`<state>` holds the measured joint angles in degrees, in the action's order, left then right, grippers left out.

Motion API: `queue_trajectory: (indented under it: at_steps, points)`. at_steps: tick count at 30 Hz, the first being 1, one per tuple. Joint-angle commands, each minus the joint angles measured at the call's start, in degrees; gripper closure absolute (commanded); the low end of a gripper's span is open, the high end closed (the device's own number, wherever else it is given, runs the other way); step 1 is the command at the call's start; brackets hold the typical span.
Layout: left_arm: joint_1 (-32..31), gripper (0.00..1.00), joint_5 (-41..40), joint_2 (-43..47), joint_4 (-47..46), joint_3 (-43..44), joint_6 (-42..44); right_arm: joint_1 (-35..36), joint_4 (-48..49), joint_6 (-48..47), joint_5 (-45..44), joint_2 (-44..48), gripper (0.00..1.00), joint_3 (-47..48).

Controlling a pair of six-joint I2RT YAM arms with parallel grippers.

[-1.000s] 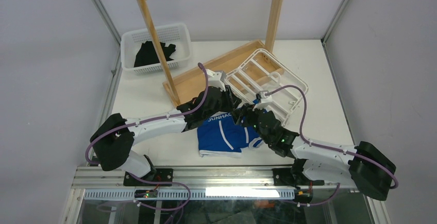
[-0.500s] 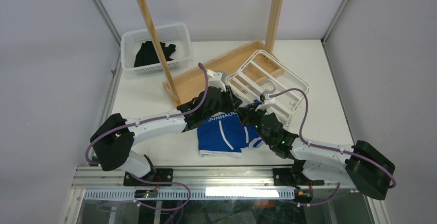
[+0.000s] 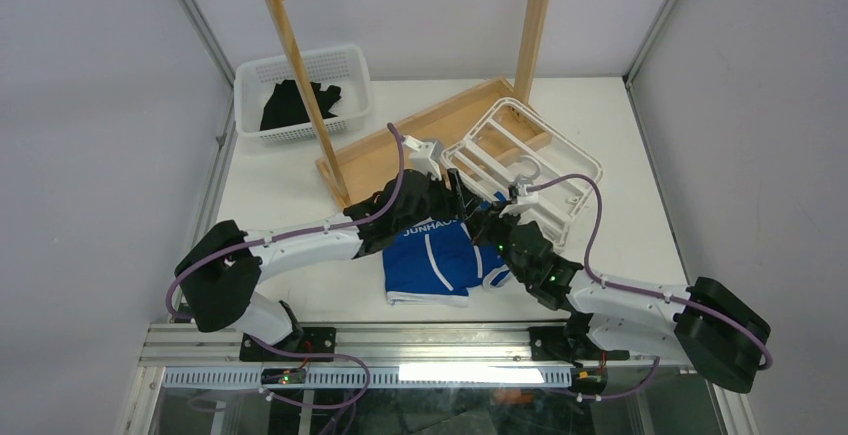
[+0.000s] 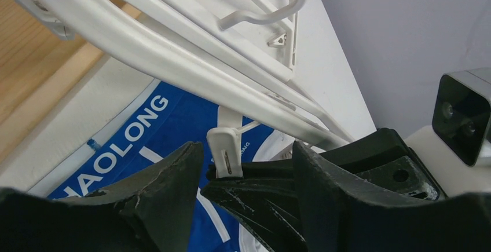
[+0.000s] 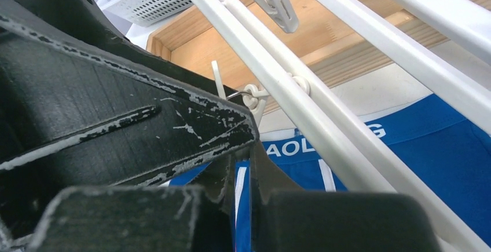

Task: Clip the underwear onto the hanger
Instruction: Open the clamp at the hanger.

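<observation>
The blue underwear (image 3: 435, 260) lies flat on the table, its white-lettered waistband (image 4: 136, 127) toward the white hanger (image 3: 560, 160). The hanger rests tilted, its near bars (image 4: 173, 49) above the waistband. A small white clip (image 4: 224, 148) dangles from the near bar. My right gripper (image 5: 246, 159) is shut on the clip's lower end and points at it from the right (image 4: 211, 182). My left gripper (image 4: 248, 146) stands open, its jaws on either side of the clip and the right fingertips. In the top view both grippers (image 3: 455, 200) meet over the waistband and hide the clip.
The wooden rack's base board (image 3: 400, 140) lies under the hanger's far side, with its posts (image 3: 300, 65) rising behind. A white basket (image 3: 345, 60) holding a black garment (image 3: 290, 105) sits at the back left. Another clip (image 5: 278, 3) hangs further along the hanger.
My left gripper has let go of the clip and opened. My right gripper has shut on the clip's lower end. The hanger shifted slightly.
</observation>
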<state>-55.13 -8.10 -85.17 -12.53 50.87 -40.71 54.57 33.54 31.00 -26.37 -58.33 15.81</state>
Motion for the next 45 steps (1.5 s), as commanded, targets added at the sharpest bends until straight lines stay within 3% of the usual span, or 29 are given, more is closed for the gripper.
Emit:
queue_trajectory:
  at_steps: [1,8,18,27,45]
  points:
    - [0.26,0.38,2.38,1.64,-4.54,-1.07,0.55,-0.36,3.32,0.25,-2.27,1.62,1.00,-0.45]
    - [2.25,0.36,4.76,1.50,-8.35,-3.58,2.09,-0.34,4.16,0.13,-0.69,2.80,1.00,-1.83]
    - [7.71,0.30,18.24,0.58,-22.66,-8.99,5.92,-0.45,0.80,0.86,1.96,6.88,1.00,-2.11]
    - [11.14,0.40,28.81,-4.44,-36.21,-11.13,3.23,-0.51,-0.57,0.71,3.77,7.85,1.00,-2.01]
    - [11.59,0.48,33.97,-11.65,-42.22,-7.79,0.98,-0.61,-2.51,0.72,5.39,9.01,1.00,-0.95]
